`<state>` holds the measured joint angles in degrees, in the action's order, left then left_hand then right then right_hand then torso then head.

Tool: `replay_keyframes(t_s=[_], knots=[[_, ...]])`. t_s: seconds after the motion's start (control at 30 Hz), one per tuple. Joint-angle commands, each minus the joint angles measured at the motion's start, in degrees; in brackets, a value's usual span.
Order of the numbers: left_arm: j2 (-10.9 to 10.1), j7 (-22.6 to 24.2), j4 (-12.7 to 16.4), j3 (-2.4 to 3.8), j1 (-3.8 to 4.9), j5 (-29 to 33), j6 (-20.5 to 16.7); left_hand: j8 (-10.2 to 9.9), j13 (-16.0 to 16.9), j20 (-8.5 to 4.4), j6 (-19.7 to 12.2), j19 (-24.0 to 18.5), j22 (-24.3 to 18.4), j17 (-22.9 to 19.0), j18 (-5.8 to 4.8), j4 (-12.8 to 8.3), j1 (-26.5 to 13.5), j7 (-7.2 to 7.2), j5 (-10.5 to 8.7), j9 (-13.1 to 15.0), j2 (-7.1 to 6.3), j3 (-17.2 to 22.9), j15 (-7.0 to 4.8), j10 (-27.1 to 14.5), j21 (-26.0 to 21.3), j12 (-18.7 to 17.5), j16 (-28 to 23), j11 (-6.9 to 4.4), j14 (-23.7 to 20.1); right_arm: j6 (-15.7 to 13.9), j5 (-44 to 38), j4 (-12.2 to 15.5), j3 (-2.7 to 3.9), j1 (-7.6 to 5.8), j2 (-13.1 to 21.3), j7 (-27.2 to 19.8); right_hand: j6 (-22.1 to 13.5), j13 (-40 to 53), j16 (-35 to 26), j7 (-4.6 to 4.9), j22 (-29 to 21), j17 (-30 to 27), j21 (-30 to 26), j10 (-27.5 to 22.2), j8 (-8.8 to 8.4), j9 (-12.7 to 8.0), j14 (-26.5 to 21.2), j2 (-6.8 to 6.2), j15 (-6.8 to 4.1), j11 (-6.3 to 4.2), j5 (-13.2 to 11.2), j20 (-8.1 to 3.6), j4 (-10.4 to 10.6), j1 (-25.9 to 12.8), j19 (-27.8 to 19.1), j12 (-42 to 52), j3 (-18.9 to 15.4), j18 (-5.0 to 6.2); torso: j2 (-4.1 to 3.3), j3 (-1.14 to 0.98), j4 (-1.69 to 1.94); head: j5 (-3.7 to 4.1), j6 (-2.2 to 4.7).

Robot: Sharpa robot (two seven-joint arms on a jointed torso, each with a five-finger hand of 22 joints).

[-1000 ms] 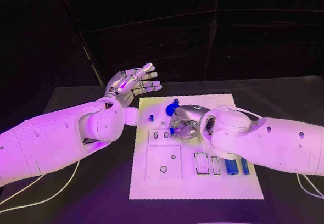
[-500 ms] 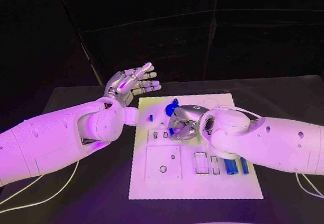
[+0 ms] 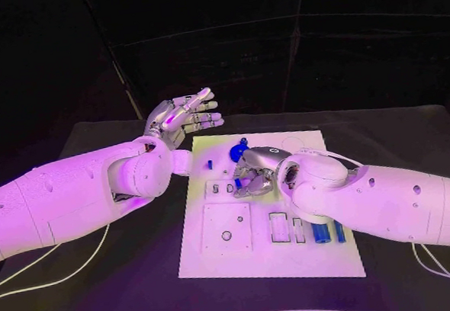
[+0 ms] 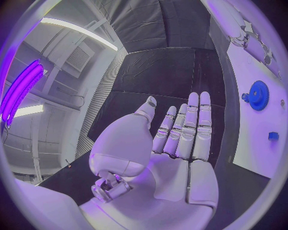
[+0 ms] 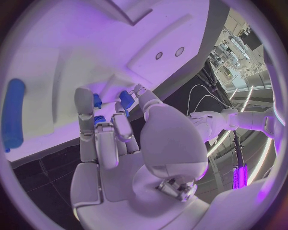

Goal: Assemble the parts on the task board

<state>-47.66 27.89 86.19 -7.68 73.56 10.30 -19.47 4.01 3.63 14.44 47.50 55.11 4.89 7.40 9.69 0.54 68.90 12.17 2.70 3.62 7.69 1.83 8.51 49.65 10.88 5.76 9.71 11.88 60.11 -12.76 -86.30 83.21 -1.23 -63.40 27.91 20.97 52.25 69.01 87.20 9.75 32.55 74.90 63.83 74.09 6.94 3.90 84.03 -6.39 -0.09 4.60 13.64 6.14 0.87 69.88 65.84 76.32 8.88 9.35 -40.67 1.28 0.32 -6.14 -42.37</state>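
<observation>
Two hands at the task board (image 3: 237, 255): the right hand (image 3: 252, 175) pinches a small blue part (image 5: 125, 97) near its far edge and should seat it squarely, gently, while the left hand (image 3: 181, 115) hovers empty, fingers spread, beyond the far-left corner.

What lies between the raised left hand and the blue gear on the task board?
Nothing: the left wrist view shows bare black table and white board edge between the left hand and blue gear.
</observation>
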Motion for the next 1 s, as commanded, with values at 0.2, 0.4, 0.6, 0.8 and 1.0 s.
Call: replay_keyframes(t_s=[0.2, 0.4, 0.6, 0.8, 1.0], knots=[[0.0, 0.2, 0.0, 0.03, 0.09, -0.2, 0.6, 0.1, 0.0, 0.18, 0.2, 0.3, -0.1, -0.1, 0.63, -0.4, 0.1, 2.54, 0.36, 0.1, 0.29, -0.1, 0.16, 0.3, -0.3, -0.1, -0.2, 0.03, 0.2, -6.7, 0.4, 0.2, 0.01, -0.09, 0.3, -1.6, -1.2, -0.4, -0.4, 0.06, -0.2, 6.1, -0.5, -0.7, -0.46, 0.0, 4.0, -0.31, 0.43, 0.25, 0.5, 0.11, 0.2, 0.8, -0.3, -0.3, -1.2, 0.08, 0.01, -0.04, 0.03, -0.06, 0.15], [-0.2, -0.2, 0.0, 0.03, 0.09, -0.2, 0.7, 0.1, 0.0, 0.18, 0.3, 0.4, -0.1, -0.1, 0.63, -0.4, 0.1, 2.54, 0.36, 0.1, 0.30, -0.1, 0.16, 0.3, -0.3, -0.1, -0.2, 0.03, 0.2, -8.6, 1.5, 0.9, 0.01, -0.09, 0.9, -3.9, -1.2, -0.6, -0.5, 0.07, -0.5, 5.9, -0.6, -0.9, -0.35, 0.1, 4.0, -0.19, 0.46, 0.28, 0.7, 0.15, 0.3, 1.0, -0.4, -0.4, -1.7, 0.13, 0.06, -0.03, 0.03, 0.09, 0.36], [-0.7, -1.6, -0.2, 0.03, 0.10, -0.7, 2.6, 0.0, 0.0, 0.18, -0.1, 0.4, -0.1, -0.1, 0.63, -0.4, 0.1, 2.56, 0.36, 0.0, 0.29, -0.1, 0.16, 0.3, -0.3, -0.1, -0.2, 0.03, 0.2, -9.4, 2.8, 3.4, 0.04, -0.14, 3.3, -6.2, -2.6, -1.8, -1.1, 0.49, -2.6, 4.4, -2.0, -2.1, -0.13, 0.1, 3.6, -0.46, 0.81, 0.69, 0.4, 0.49, 2.4, 0.4, -1.5, -1.0, -6.2, 0.43, 0.17, 0.11, 0.03, 0.06, 0.48], [-1.5, -1.3, -0.2, 0.03, 0.11, -4.5, 3.6, 0.1, 0.5, -0.34, 0.8, 2.0, 0.0, 0.6, 0.81, -0.6, 0.1, 2.16, 0.39, 0.1, 0.32, -0.1, -0.70, 4.2, 0.0, 2.1, 1.2, -0.81, 2.4, -5.1, 11.3, 6.8, 0.10, -1.92, 7.9, -15.1, -2.1, -3.0, -2.9, 0.22, -8.3, 0.5, -5.3, -3.3, 1.39, 0.4, 2.6, 2.60, 0.69, 0.53, -0.2, 0.48, 3.8, 3.1, -4.3, -1.5, -8.6, 1.31, 0.40, 0.01, 0.01, -0.07, 0.79], [-2.1, -4.3, -1.5, 0.03, 0.17, -11.4, 3.5, 4.1, 3.2, -6.01, 8.4, 16.1, 3.9, 8.2, 0.93, -1.5, 0.9, -1.71, 0.55, 1.3, -0.78, -0.3, -6.71, 15.8, 8.1, 8.9, 15.1, -5.79, 20.4, -2.0, 23.7, 8.0, 0.20, -5.62, 12.6, -22.2, -2.0, -4.7, -3.9, 0.08, -8.7, -1.3, -6.0, -4.7, 2.12, 0.4, 2.2, 4.54, 0.48, 0.30, -0.5, 0.29, 3.5, 5.2, -4.5, -2.6, -8.7, 1.30, 1.37, -0.31, -0.22, -0.14, 0.53]])
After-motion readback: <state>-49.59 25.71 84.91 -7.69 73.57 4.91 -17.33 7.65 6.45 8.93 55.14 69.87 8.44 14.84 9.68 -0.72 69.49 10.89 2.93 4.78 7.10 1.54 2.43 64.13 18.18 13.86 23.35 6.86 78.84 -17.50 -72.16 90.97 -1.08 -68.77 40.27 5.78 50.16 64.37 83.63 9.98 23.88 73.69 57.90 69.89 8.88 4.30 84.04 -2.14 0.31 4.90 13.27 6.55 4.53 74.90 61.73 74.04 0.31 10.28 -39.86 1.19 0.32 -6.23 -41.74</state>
